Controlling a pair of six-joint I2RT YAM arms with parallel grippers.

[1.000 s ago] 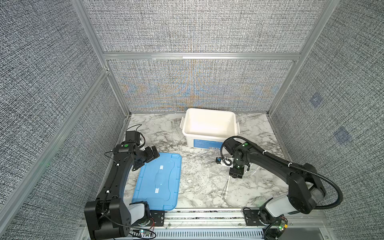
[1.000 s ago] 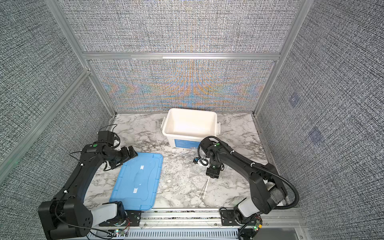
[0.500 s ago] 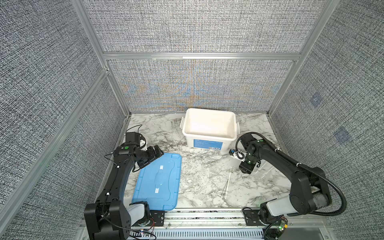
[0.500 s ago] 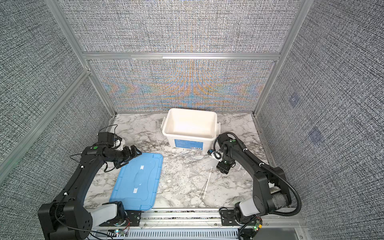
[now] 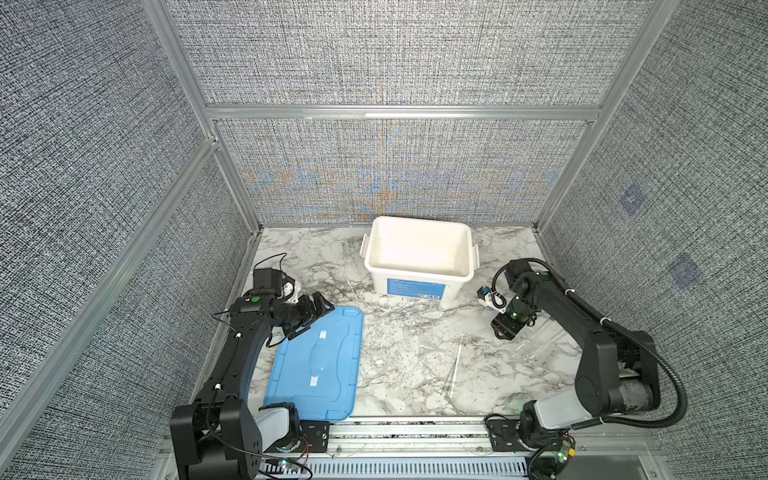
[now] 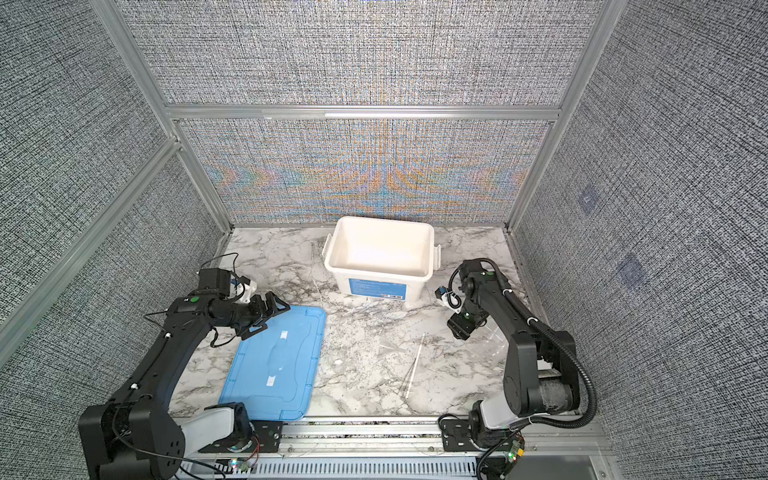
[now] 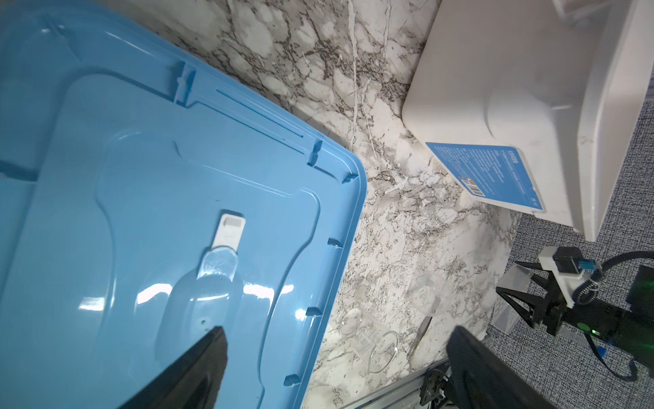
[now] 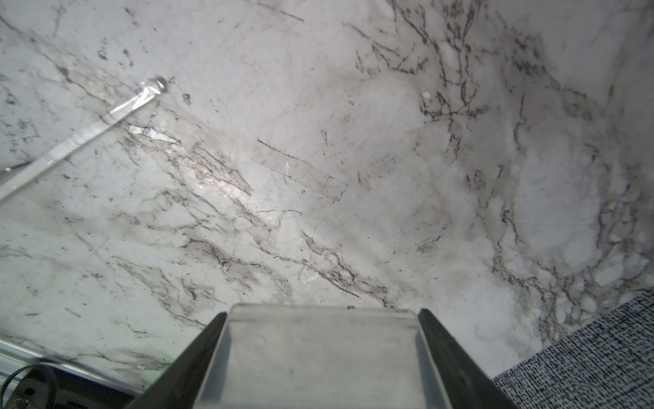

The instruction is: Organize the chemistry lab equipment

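Clear rectangular piece point(image 8: 318, 354): sitting clamped between right fingers point(image 8: 442, 354), hanging low over the counter point(image 5: 407, 374) toward its right side, right of white tub point(image 5: 419, 286). Lying loose on the marble beyond: glass rod point(image 8: 70, 141) and flat clear slide point(image 8: 300, 170), apart from each other. Left fingers point(image 7: 201, 368): standing spread wide, gripping nothing, hovering over far corner of blue lid point(image 5: 328, 374).

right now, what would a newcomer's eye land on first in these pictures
The flat blue plastic lid lies at the front left of the marble table, with the open left gripper over its back corner. At the back middle stands the open white plastic tub with a blue label. At the right, the right gripper clamps a clear boxy plastic piece, with a thin clear rod lying nearby.
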